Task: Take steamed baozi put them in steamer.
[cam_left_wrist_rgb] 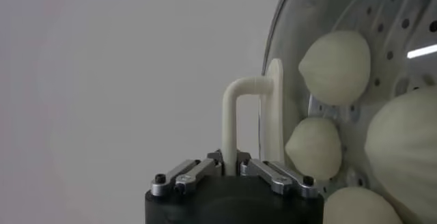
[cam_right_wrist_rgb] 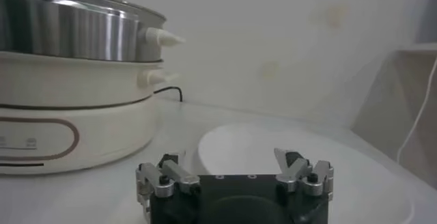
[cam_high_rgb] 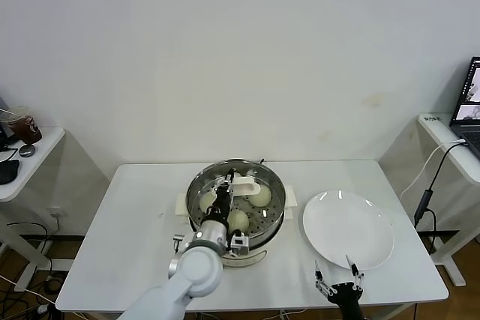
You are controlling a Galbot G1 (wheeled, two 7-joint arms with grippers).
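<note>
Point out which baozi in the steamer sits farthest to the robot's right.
The baozi beside the lid handle, by the steamer wall nearest the white plate; the other visible ones lie further left.

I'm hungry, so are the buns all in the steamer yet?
Nearly finished. Done: four baozi sit inside the steamer, and the white plate is bare. In hand: the left gripper has its jaws around the white handle of the glass lid, which rests on the steamer. Left: letting go. The right gripper waits open by the plate.
</note>
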